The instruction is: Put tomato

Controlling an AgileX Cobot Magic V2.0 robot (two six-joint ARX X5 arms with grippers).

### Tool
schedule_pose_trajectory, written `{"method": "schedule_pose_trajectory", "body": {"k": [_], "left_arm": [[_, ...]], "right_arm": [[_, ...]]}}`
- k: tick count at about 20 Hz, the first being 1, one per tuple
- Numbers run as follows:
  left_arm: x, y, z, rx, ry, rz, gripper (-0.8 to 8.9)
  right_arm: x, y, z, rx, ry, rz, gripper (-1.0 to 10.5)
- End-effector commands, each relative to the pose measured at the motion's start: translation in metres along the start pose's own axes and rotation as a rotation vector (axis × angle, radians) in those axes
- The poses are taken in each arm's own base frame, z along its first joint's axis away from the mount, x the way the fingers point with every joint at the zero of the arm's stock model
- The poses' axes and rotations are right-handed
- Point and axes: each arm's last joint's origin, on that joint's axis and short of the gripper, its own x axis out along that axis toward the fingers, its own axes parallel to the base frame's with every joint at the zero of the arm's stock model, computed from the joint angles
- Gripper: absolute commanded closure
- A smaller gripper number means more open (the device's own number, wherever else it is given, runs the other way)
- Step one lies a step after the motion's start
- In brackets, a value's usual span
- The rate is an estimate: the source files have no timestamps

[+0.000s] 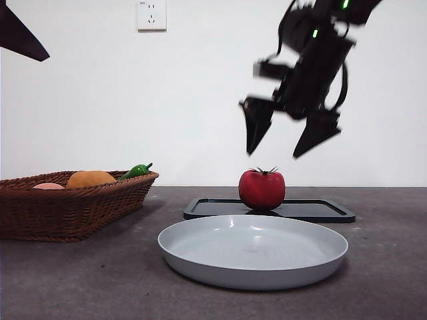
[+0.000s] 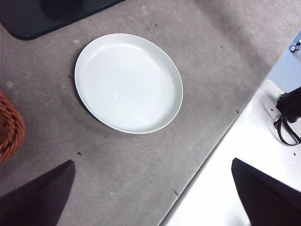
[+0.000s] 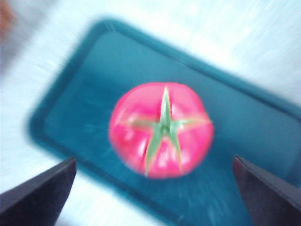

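1. Right gripper (image 1: 287, 137): two black, tapered jaws, spread wide and holding nothing; poised in the air directly above the tomato, clear of it; motion-blurred in both the front and right wrist views.
2. Tomato (image 1: 261, 189): round, glossy red, ribbed toward the crown, with a dark green star-shaped stem; upright on the black tray, untouched by either gripper. Centred between the right jaws in the right wrist view (image 3: 161, 129).
3. Black tray (image 1: 313, 210): flat, rectangular, rounded corners, low raised rim; matte dark finish; set on the table behind the plate.
4. Plate (image 1: 253, 250): round, shallow, smooth pale grey-white with a gently upturned rim; nothing on it; nearest the front camera, just in front of the tray. Seen from above in the left wrist view (image 2: 128, 82).
5. Left gripper (image 2: 150, 197): black jaws set far apart, empty; held high over the table near the plate; visible only as a dark tip at the top corner of the front view.
6. Wicker basket (image 1: 73, 207): brown woven weave, low sloped walls; contains an orange round fruit (image 1: 91, 179), a green pepper (image 1: 137, 171) and a pale pinkish item, partly hidden.
7. Table (image 1: 387, 267): grey, coarse, speckled surface.
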Motion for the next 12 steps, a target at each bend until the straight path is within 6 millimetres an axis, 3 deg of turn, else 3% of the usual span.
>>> {"method": "schedule_pose_trajectory", "body": {"k": [1, 4, 7, 12], "left_arm": [[-0.003, -0.002, 0.005, 0.022, -0.017, -0.007, 2.84], [-0.003, -0.002, 0.005, 0.021, -0.017, -0.007, 2.84], [-0.003, -0.002, 0.005, 0.021, -0.017, -0.007, 2.84], [-0.003, -0.002, 0.005, 0.022, -0.017, -0.007, 2.84]], "right_arm": [[-0.039, 0.007, 0.011, 0.005, -0.053, 0.005, 4.1], [-0.113, 0.017, 0.009, -0.005, -0.112, 0.008, 4.1], [-0.170, 0.025, -0.006, -0.010, -0.121, 0.058, 4.1], [-0.227, 0.033, -0.049, -0.026, -0.213, 0.068, 4.1]]}}
